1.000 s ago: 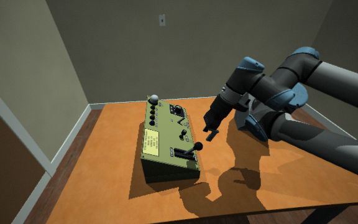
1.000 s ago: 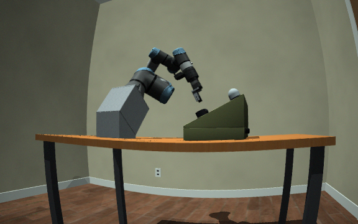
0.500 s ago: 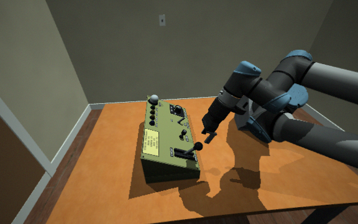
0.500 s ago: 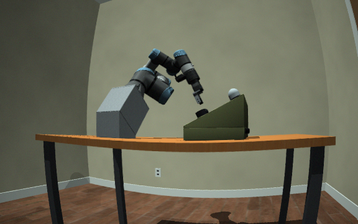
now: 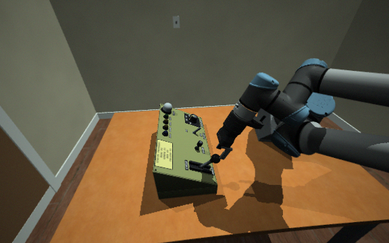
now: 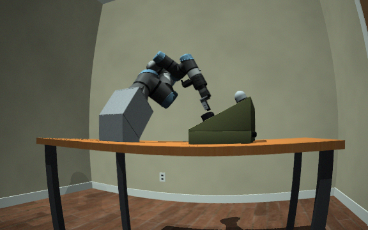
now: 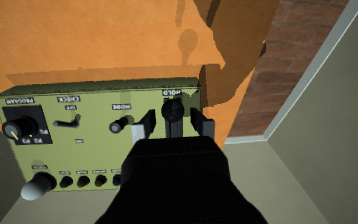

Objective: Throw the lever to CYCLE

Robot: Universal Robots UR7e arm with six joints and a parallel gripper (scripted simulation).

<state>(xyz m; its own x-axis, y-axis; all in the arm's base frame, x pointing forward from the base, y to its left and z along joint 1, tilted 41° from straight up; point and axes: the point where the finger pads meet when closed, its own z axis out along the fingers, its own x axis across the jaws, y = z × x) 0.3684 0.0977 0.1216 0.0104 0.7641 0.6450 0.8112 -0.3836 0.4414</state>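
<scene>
The olive console (image 5: 182,148) stands on the orange table, its sloped face up. The lever with a black ball knob (image 5: 215,158) sits in a black slot (image 5: 201,167) at the console's near right end. In the wrist view the knob (image 7: 172,110) lies at the HOLD label (image 7: 171,92), between my two fingers but just beyond their tips. My gripper (image 7: 173,115) is open and empty, straddling the lever's line. In the exterior view the gripper (image 6: 205,105) hangs just above the knob (image 6: 207,115).
The panel also carries a PROGRAM rotary knob (image 7: 17,127), a toggle switch (image 7: 68,123), a MODE knob (image 7: 119,125), a row of dark buttons (image 5: 165,125) and a grey dome (image 5: 167,107). The arm's grey base block (image 6: 124,115) stands behind.
</scene>
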